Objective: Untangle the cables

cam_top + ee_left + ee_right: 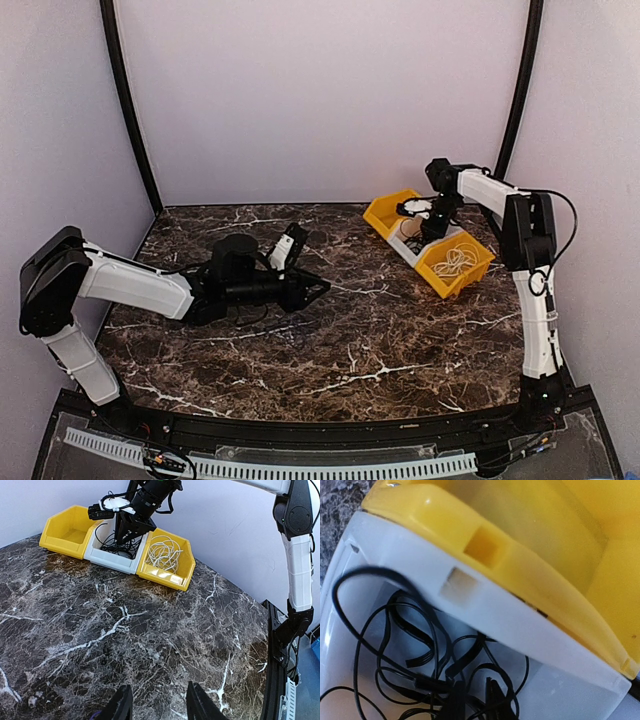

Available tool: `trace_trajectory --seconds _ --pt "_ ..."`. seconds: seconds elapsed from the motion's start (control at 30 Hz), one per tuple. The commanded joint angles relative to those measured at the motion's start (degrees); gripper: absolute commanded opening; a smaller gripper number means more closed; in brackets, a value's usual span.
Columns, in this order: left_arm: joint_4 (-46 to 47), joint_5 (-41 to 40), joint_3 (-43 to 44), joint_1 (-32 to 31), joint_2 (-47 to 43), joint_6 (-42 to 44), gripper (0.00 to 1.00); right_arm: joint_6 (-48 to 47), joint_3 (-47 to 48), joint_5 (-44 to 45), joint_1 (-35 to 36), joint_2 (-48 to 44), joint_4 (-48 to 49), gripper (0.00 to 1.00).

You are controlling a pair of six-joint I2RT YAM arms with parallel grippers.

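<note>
— Where are our thin black cables?
— Tangled loops inside the white plastic bin, pointing no single way; the coiled white cable lies beside it.
— Fingers?
— Left fingers released; right fingers among the loops, we cannot tell.

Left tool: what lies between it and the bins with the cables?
Only bare marble tabletop between the left tool and the bins, as the left wrist view shows; the cables sit inside the bins.

We see black cables tangled loosely in the white bin, and a white cable coiled in the nearer yellow bin.
</note>
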Motion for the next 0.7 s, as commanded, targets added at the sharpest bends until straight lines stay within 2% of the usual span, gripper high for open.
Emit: trace_trajectory --seconds 0.0,0.13,0.23,0.4,0.67 --pt "2.2 0.6 -1.2 -0.1 -1.0 -0.5 0.39 -0.8 -3.5 0.9 0.8 -5.6 -5.5 0.28" --pt "3.1 0.8 -1.3 -0.1 -0.3 -0.9 0.39 -0.8 -4.0 0.9 1.5 -10.9 -6.6 0.41" --pt "3.7 1.0 -1.2 -0.1 0.3 -1.0 0.39 -1.0 -4.2 1.0 2.1 -14.0 -6.9 0.45" --pt "3.9 1.2 -1.3 -0.1 0.5 -1.3 0.4 0.3 -4.5 3.1 2.6 -16.1 -6.4 0.46" --pt "3.5 0.6 -2.7 -0.1 -0.9 -1.5 0.4 6.6 -6.1 7.5 0.0 -13.9 0.6 0.47"
